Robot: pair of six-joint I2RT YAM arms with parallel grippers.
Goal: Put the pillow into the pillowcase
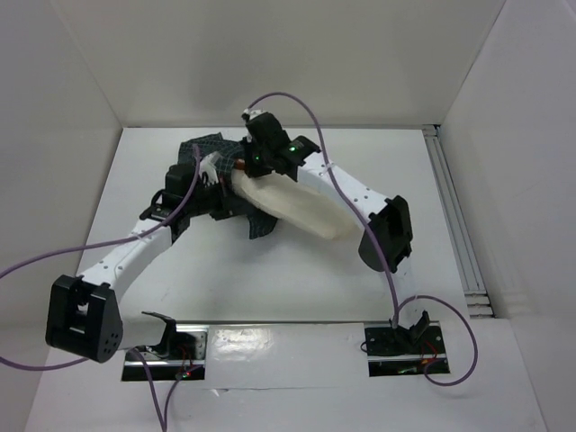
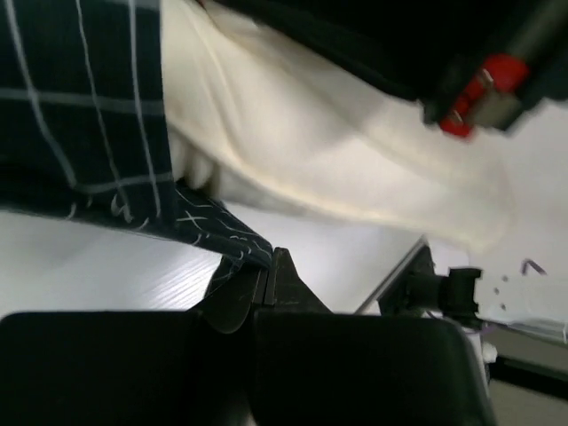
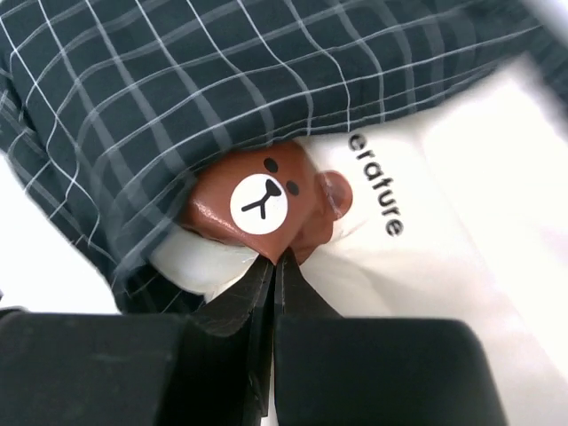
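Right gripper (image 3: 275, 262) is pinching the pillow (image 3: 461, 222): I am seeing its two fingers pressed together on a puckered fold of cream fabric, right at the brown bear face (image 3: 264, 202) printed there. That bear end is sitting just under the open edge of the pillowcase (image 3: 177, 89), whose dark checked cloth is draping over it from above. Black lettering (image 3: 377, 182) beside the bear is lying just outside that edge.

Left gripper (image 2: 271, 275) is also closed tight, and from its wrist camera I am reading it as nipping the lower hem of the pillowcase, with the cloth running right up to the fingertips. Above that hem the pillow is bulging out of the pillowcase mouth.

From the overhead camera I am watching most of the pillow lying outside the pillowcase, stretching away from its opening toward the right arm, so only the one end is sitting inside. Both are held up off the white table (image 1: 270, 288) where they are gripped, the pillowcase bunched between the two grippers.
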